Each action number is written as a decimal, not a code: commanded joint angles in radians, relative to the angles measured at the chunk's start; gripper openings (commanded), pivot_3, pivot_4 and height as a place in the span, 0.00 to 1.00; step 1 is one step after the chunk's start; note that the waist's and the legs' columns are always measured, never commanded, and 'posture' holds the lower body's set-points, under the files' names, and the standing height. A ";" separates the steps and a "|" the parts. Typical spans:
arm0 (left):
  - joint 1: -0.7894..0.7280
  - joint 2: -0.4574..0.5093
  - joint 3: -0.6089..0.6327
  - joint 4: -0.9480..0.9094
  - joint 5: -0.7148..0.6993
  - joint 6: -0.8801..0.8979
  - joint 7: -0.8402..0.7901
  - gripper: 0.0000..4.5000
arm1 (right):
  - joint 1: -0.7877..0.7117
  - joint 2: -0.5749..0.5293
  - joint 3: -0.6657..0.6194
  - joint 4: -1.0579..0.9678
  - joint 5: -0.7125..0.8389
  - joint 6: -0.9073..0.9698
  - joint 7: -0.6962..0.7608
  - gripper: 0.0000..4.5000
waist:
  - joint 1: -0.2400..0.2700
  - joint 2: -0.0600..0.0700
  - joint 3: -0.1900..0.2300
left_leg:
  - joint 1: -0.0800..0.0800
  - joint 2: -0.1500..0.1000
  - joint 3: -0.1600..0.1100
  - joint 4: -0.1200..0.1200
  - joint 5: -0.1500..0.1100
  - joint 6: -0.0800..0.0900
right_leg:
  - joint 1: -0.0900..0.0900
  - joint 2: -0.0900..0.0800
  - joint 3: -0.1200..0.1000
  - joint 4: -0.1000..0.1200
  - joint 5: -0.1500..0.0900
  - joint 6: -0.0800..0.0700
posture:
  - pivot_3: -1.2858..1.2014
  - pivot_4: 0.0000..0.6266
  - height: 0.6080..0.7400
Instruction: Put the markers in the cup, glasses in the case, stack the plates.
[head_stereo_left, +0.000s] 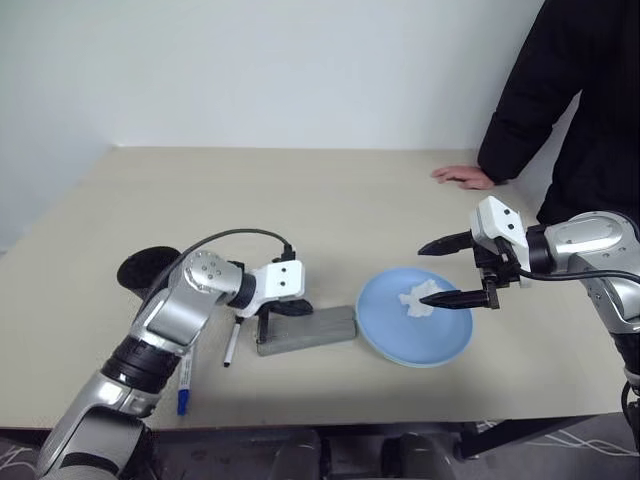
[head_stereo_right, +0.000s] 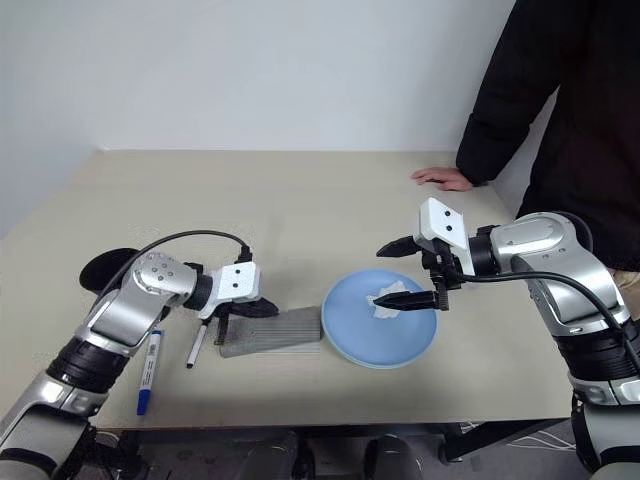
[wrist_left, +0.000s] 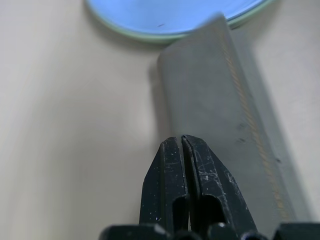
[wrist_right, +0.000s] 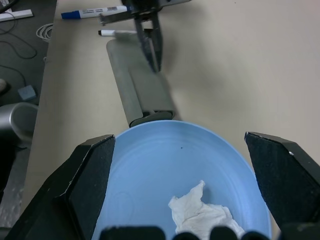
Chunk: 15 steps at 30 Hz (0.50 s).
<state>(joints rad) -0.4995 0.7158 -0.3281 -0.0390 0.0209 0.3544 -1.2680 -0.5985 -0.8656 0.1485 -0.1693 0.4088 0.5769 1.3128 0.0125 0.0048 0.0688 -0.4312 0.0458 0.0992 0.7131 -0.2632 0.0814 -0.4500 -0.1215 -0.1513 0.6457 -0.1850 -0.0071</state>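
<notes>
Silver-grey jointed arms, white wrist housings, black cable, 2 scuffed black fingers per pincer (wrist_left: 182, 150)

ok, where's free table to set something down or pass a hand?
Free: the far half of the table, from the black cup across to the person's hand; also the near right corner past the blue plate. Crowded: near left, where both markers, the grey case and the shut left gripper cluster. The open right gripper hangs over the plate's tissue.

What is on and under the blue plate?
A crumpled white tissue lies on the blue plate. In the left wrist view a pale green rim shows beneath its edge, so the green plate sits under it; the rest of that plate is covered.
</notes>
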 joint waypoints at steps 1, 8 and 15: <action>0.033 0.024 0.030 -0.086 -0.022 0.033 0.019 0.01 | -0.018 -0.008 -0.020 -0.015 0.005 -0.013 0.005 1.00 | 0.000 0.000 0.000 | 0.000 0.000 0.000 0.000 0.000 0.000 | 0.000 0.000 0.000 0.000 0.000 0.000 | 0.52 0.00 0.68; 0.105 0.039 0.031 -0.134 -0.029 0.057 0.053 0.01 | -0.018 -0.009 -0.020 -0.019 0.007 -0.011 0.005 1.00 | 0.000 0.001 0.000 | 0.001 0.000 0.000 0.000 0.000 0.000 | 0.001 0.000 0.000 0.000 0.000 0.000 | 0.52 0.00 0.68; 0.088 0.036 0.112 -0.163 -0.101 0.151 0.089 0.01 | -0.019 -0.006 -0.021 -0.018 0.008 -0.010 0.003 1.00 | 0.000 0.001 0.000 | 0.001 0.000 0.000 0.000 0.000 0.000 | 0.000 0.000 0.000 0.000 0.000 0.000 | 0.52 0.00 0.68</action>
<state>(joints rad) -0.4017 0.7422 -0.2731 -0.1604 -0.0467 0.4717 -1.1972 -0.5984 -0.8656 0.1485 -0.1712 0.4090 0.5768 1.3130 0.0121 0.0055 0.0689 -0.4304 0.0462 0.0991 0.7131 -0.2632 0.0814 -0.4497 -0.1216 -0.1514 0.6455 -0.1851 -0.0071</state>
